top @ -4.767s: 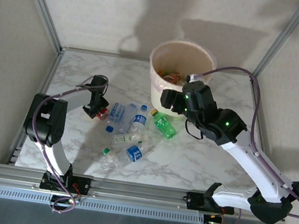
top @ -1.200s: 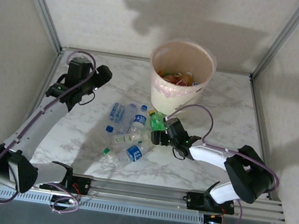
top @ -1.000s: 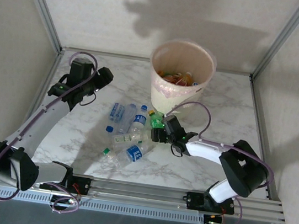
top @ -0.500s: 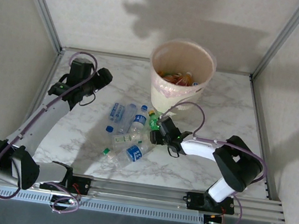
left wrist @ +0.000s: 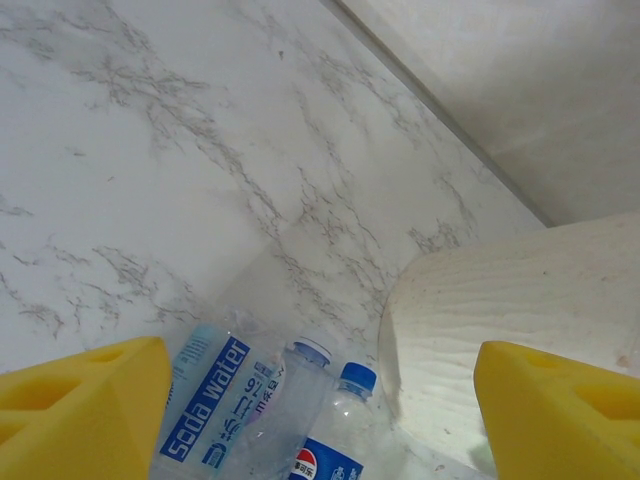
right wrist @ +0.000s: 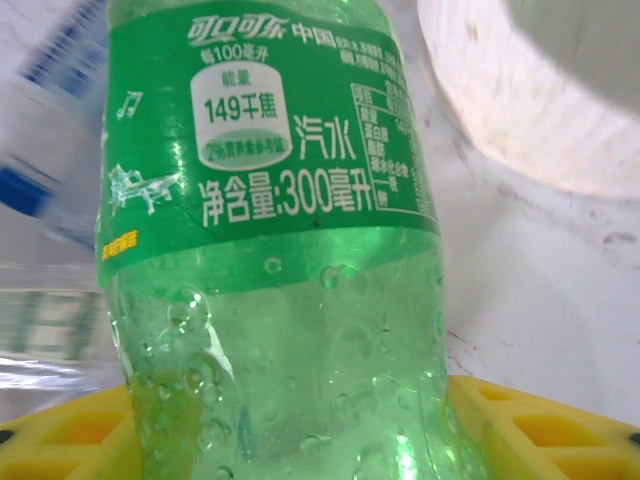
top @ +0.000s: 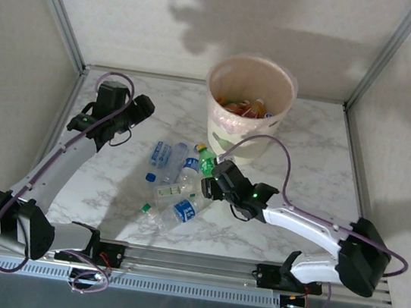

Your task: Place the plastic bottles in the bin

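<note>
the right gripper [top: 213,180] pinches a green bottle [right wrist: 270,250] beside the bin [top: 225,126]. the left gripper [top: 141,107] is spread wide.

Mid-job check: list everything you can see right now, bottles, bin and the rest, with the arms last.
bin: one, cream with a pinkish liner, back centre of the table.
bottles in the bin: several, orange and green showing, exact count unclear.
green bottle: one, green with a green label, gripped just in front of the bin.
clear bottles: about five, mostly blue labels and caps, lying in a cluster left of the green bottle.
table: one, white marble with grey veins.
left tool: one, yellow fingers, open with nothing in it, over the table's left rear.
right tool: one, yellow fingers, shut on the green bottle.
</note>
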